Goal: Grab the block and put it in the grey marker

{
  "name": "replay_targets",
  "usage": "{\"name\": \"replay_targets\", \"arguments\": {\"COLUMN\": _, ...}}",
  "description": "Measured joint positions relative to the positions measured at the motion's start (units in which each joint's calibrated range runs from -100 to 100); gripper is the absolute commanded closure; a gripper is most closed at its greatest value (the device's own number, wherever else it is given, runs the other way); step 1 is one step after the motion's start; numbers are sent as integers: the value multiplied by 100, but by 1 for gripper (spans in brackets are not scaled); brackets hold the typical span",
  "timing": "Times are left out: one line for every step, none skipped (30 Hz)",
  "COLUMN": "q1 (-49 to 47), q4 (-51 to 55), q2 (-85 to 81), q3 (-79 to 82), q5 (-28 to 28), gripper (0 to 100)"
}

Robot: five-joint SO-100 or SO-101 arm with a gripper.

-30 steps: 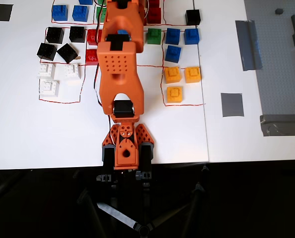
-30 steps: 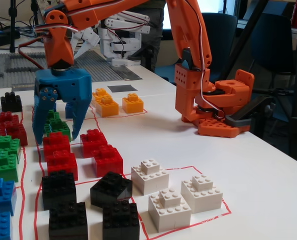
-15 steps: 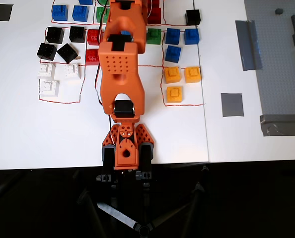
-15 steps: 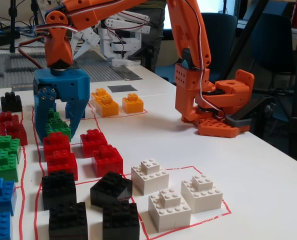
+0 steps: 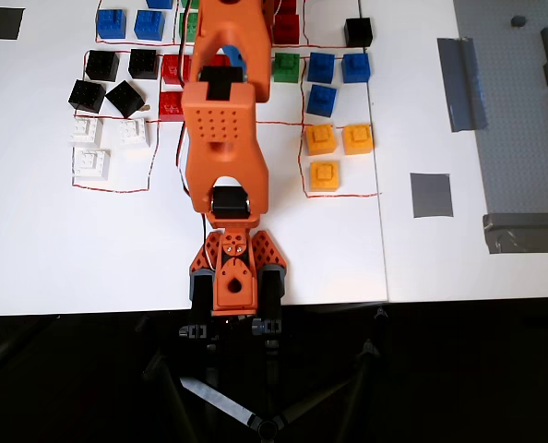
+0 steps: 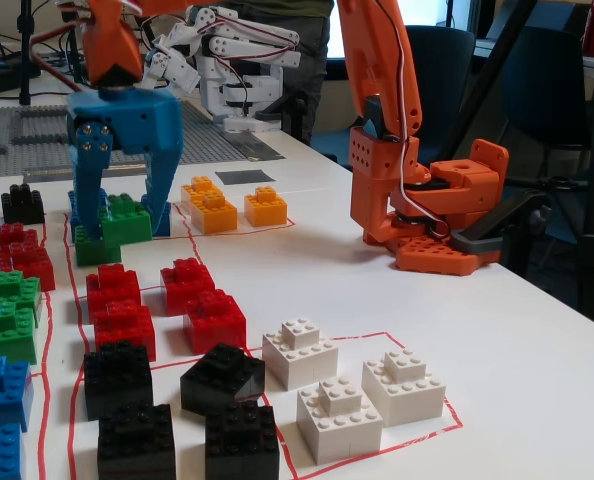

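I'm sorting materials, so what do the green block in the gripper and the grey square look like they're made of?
The block looks like moulded hard plastic: glossy faces, crisp edges, studs on top. The grey square looks like matte tape stuck flat on the table, though the pictures leave that open.

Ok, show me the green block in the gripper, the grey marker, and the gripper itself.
green block (image 6: pixel 125 220), fixed view, on its front face between the fingers.
grey marker (image 5: pixel 431 195), overhead view, centre of the tape square.
gripper (image 6: pixel 123 226), fixed view, midway between the blue fingertips.
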Motion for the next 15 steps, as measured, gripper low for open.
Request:
{"name": "replay_targets", "arguments": {"q1": 0, "q4": 72, "q2": -122, "q3": 0, "q5": -15, "gripper": 100}}
{"name": "replay_targets", "arguments": {"q1": 0, "q4": 120, "q2": -253, "q3": 0, "q5": -10, "gripper": 100}}
{"name": "replay_targets", "arguments": {"q1": 0, "q4": 128, "q2": -374, "q3": 0, "q5": -10, "gripper": 100}}
{"name": "replay_targets", "arguments": {"q1": 9, "q4": 128, "q2": -470, "q3": 0, "q5": -10, "gripper": 100}}
{"name": "replay_targets", "arguments": {"q1": 9, "q4": 128, "q2": -566, "q3": 9, "q5": -10, "gripper": 100}}
{"name": "replay_targets", "arguments": {"q1": 0, "q4": 72, "q2": -670, "q3": 108, "q5": -10, "gripper": 100}}
{"name": "replay_targets", "arguments": {"q1": 97, "q4": 72, "q2": -784, "q3": 234, "q5": -10, "gripper": 100}}
{"name": "replay_targets", "arguments": {"q1": 203, "q4": 120, "q2": -853, "q3": 333, "q5": -10, "gripper": 100}}
{"name": "replay_targets", "arguments": {"q1": 345, "q4": 152, "q2": -914, "q3": 414, "q5": -5, "gripper": 100}}
{"name": "replay_targets", "arguments": {"q1": 522, "q4": 152, "q2": -975, "q3": 477, "q5": -5, "gripper": 100}}
{"name": "replay_targets", "arguments": {"q1": 716, "q4": 144, "q2": -984, "q3": 531, "q5": 0, "gripper": 100}}
{"name": "replay_targets", "arguments": {"q1": 902, "q4": 144, "q2": -984, "q3": 540, "q5": 0, "gripper": 100}}
{"name": "replay_targets", "arguments": {"q1": 1079, "q4": 144, "q2": -984, "q3": 540, "q5": 63, "gripper": 100}}
{"name": "replay_targets", "arguments": {"q1": 1247, "q4": 144, "q2": -984, "q3": 540, "q5": 112, "gripper": 100}}
{"name": "replay_targets", "arguments": {"q1": 1406, "q4": 144, "q2": -984, "q3": 540, "q5": 176, "gripper": 100}}
